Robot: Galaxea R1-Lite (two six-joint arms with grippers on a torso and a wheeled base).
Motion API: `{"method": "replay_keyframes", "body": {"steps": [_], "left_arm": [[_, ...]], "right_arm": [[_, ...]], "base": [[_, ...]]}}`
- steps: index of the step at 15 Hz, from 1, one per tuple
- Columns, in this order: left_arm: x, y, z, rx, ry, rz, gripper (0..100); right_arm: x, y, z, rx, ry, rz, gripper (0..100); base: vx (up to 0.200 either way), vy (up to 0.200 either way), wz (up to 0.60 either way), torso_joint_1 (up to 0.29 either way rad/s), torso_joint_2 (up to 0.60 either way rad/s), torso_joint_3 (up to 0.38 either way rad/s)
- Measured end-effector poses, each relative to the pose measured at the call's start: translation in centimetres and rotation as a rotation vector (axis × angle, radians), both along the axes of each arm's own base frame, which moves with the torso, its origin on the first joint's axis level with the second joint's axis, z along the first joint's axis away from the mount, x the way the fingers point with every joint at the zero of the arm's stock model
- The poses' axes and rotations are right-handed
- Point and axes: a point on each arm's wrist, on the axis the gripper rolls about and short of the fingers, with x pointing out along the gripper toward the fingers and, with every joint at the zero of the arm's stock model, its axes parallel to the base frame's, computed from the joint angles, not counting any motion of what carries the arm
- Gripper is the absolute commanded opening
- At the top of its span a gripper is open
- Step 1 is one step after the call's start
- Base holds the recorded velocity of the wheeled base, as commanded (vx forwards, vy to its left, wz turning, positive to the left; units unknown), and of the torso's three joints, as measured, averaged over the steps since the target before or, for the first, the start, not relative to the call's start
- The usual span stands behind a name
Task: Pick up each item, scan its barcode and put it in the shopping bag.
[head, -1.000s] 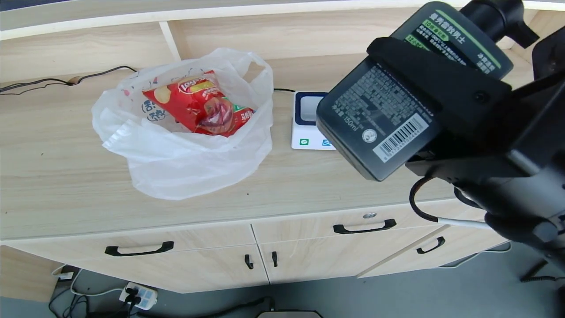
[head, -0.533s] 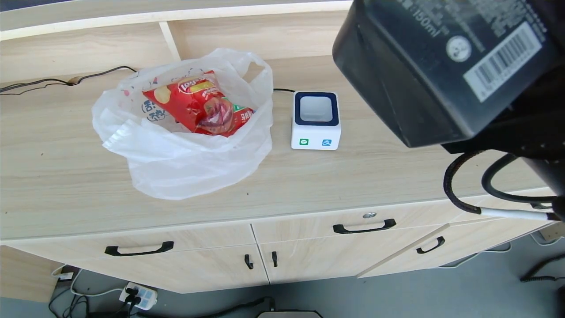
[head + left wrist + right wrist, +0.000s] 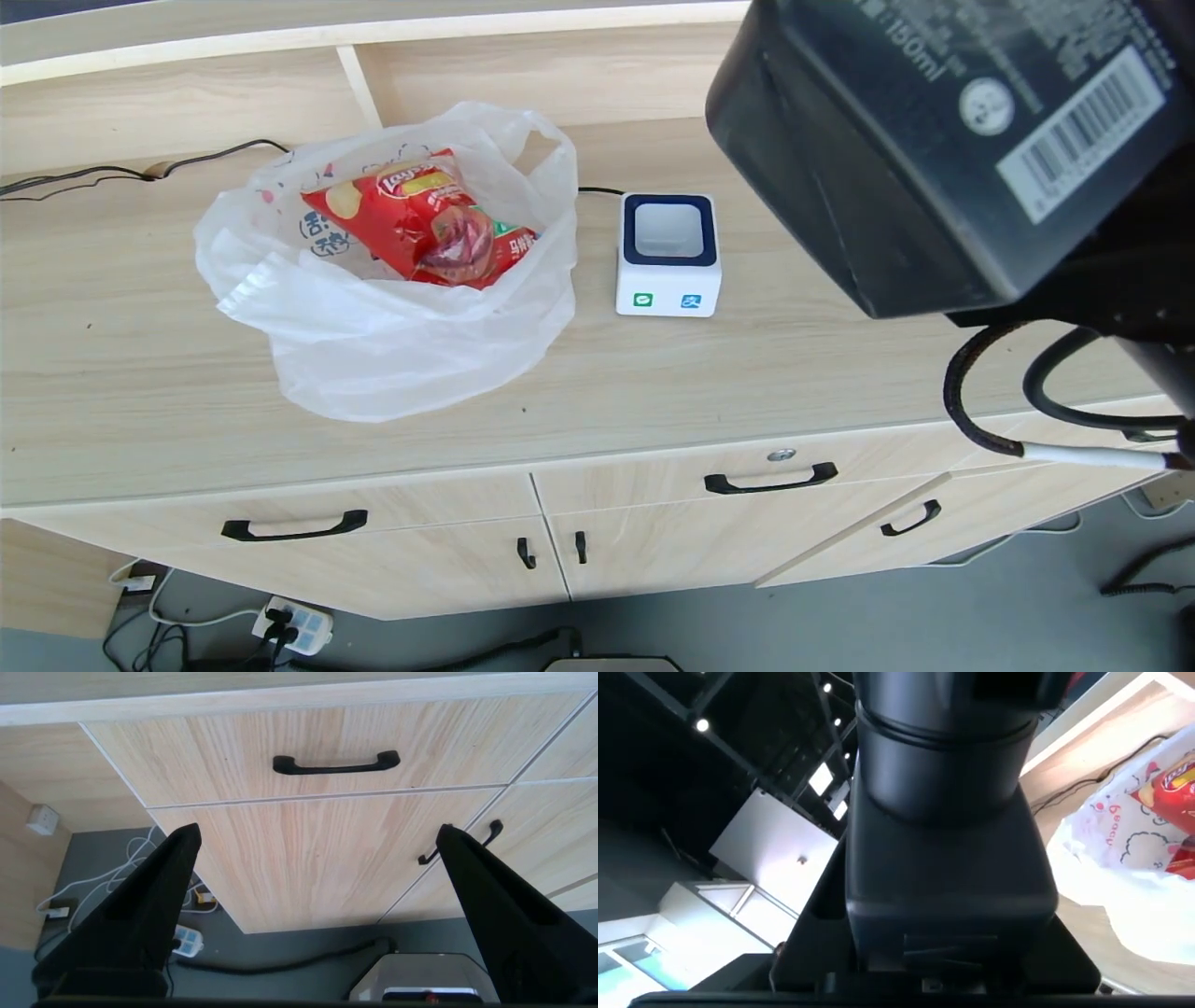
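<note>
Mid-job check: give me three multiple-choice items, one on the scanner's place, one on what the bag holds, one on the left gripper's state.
1. Where does the white box scanner with the blue-rimmed window stand relative to the white plastic shopping bag?
A) inside it
B) on the wooden counter, to the robot's right of it
C) on top of it

2. How many items show inside the bag?
A) none
B) three
C) one

3. How is the left gripper?
A) open, nothing between its fingers
B) shut on a cable
C) shut on a packet

Answers:
1 B: the scanner sits on the counter, apart from the bag's right side.
2 C: the red crisp packet alone lies in the bag's mouth.
3 A: its fingers stand wide apart before the pale drawer fronts.
</note>
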Motion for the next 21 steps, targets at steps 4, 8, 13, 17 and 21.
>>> {"method": "replay_keyframes", "body": {"steps": [4,8,13,17,21], "left_arm": [[0.0,0.0,0.0,-0.002,0.001,0.0,100],[0.0,0.0,0.0,-0.002,0.002,0.0,100],[0.0,0.0,0.0,-0.004,0.002,0.0,100],[0.0,0.0,0.0,-0.004,0.004,0.0,100],[0.0,0.0,0.0,-0.004,0.003,0.001,100]], "right_arm": [[-0.2,0.2,-0.4,-0.025,-0.014,-0.004,0],[0.9,0.7,-3.1,-0.404,-0.188,-0.272,0],[3.9,-1.3,-5.3,-0.773,-0.283,-0.779,0],[4.9,-2.1,-5.1,-0.811,-0.208,-0.965,0],[5.9,-3.0,-4.6,-0.799,-0.191,-1.012,0]], "base": [[0.0,0.0,0.0,0.0,0.0,0.0],[0.0,0.0,0.0,0.0,0.0,0.0],[0.0,0.0,0.0,0.0,0.0,0.0],[-0.1,0.0,0.0,0.002,0.0,0.002],[-0.1,0.0,0.0,0.011,0.0,0.0]]}}
